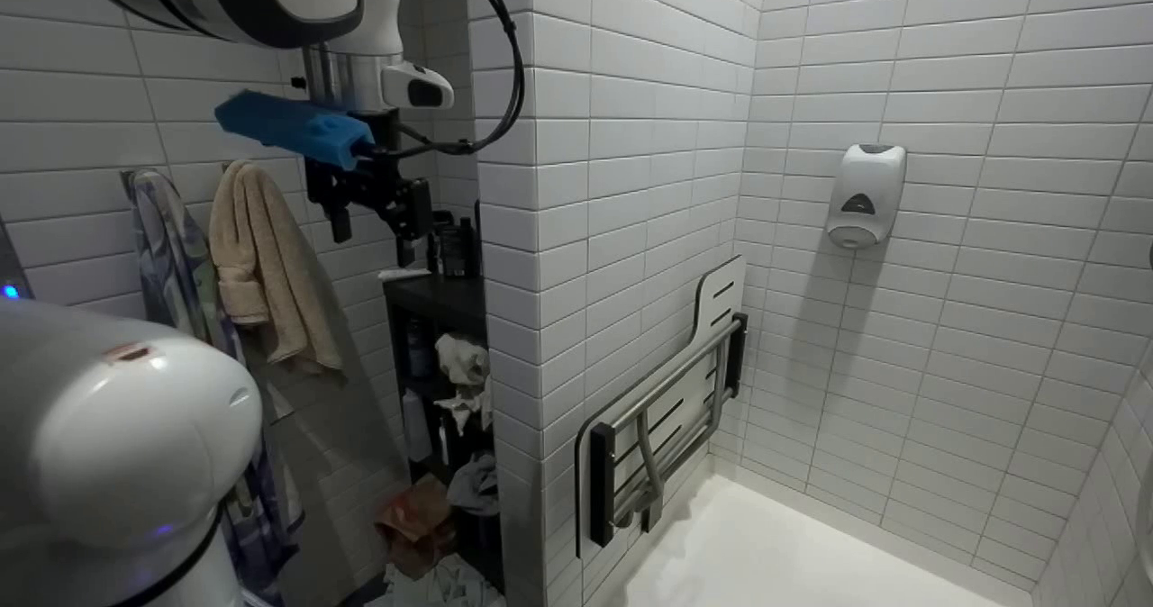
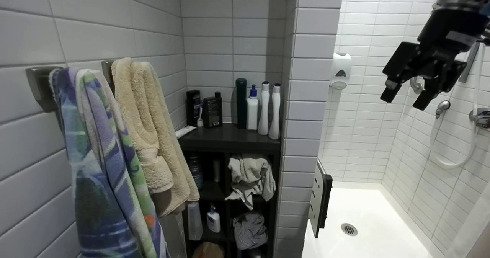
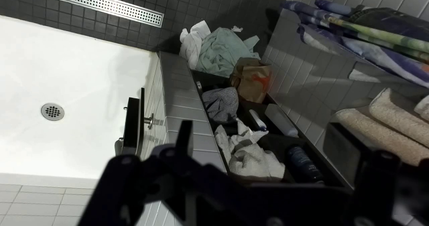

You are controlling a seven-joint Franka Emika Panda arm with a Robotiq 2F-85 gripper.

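My gripper (image 1: 374, 238) hangs in the air with its fingers pointing down. It is open and empty, with its fingers apart in the wrist view (image 3: 261, 135) and in an exterior view (image 2: 405, 97). It touches nothing that I can see. A black shelf unit (image 2: 229, 137) stands in the corner, with several bottles on top, among them a dark green bottle (image 2: 241, 103) and a white pump bottle (image 2: 252, 110). Between the fingers in the wrist view, a white cloth (image 3: 256, 162) and a dark blue bottle (image 3: 303, 164) show in the compartments below.
A beige towel (image 2: 149, 135) and a patterned towel (image 2: 103, 162) hang on wall hooks. A tiled partition (image 1: 558, 229) divides the shelf from the shower. A folded shower seat (image 1: 671, 400) and a soap dispenser (image 1: 867, 194) are mounted there. A brown paper bag (image 3: 249, 81) lies low by the shelf.
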